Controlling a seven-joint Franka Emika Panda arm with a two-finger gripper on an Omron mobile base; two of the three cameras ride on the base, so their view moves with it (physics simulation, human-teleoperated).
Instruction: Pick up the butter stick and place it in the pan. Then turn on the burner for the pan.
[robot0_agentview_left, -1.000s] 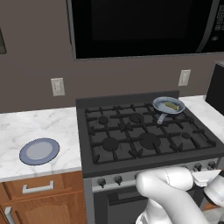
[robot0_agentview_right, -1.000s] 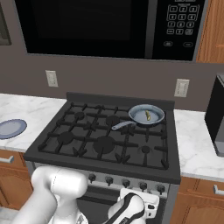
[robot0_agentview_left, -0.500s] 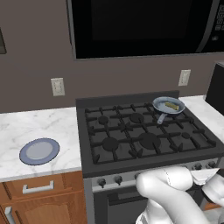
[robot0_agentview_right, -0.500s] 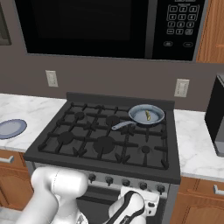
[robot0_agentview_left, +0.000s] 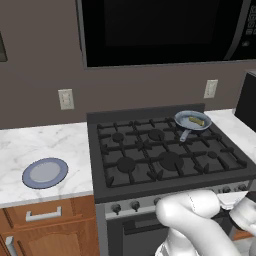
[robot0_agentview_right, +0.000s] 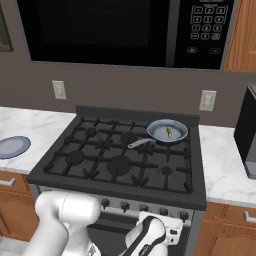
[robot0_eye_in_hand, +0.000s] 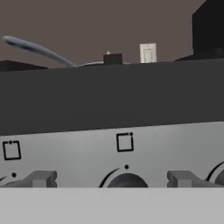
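- We've got the pan (robot0_agentview_right: 168, 132) sitting on the stove (robot0_agentview_right: 120, 165), on the back burner at about 1 o'clock from the middle of the cooktop, handle (robot0_agentview_right: 140, 144) pointing toward 8 o'clock in the right base view.
- The butter stick (robot0_agentview_right: 169, 132) is lying inside the pan, a small yellowish bar on the blue-grey bottom. From the left base view it shows as well, butter stick (robot0_agentview_left: 196, 121) in the pan (robot0_agentview_left: 193, 121).
- Our claw is down low in front of the stove, facing the control panel (robot0_eye_in_hand: 131, 153). We can see both fingertips, and the jaws stand fully apart with nothing in them.
- In the hand view we're looking straight at the knobs: 1 knob (robot0_eye_in_hand: 127, 180) dead centre at 6 o'clock, with a small square marking just above it. The pan handle (robot0_eye_in_hand: 37, 49) pokes up over the stove edge at 10 o'clock.
- Over on the marble countertop (robot0_agentview_left: 45, 145) at 9 o'clock from the stove sits a blue plate (robot0_agentview_left: 45, 172).
- The microwave (robot0_agentview_right: 125, 30) hangs above the stove at 12 o'clock.
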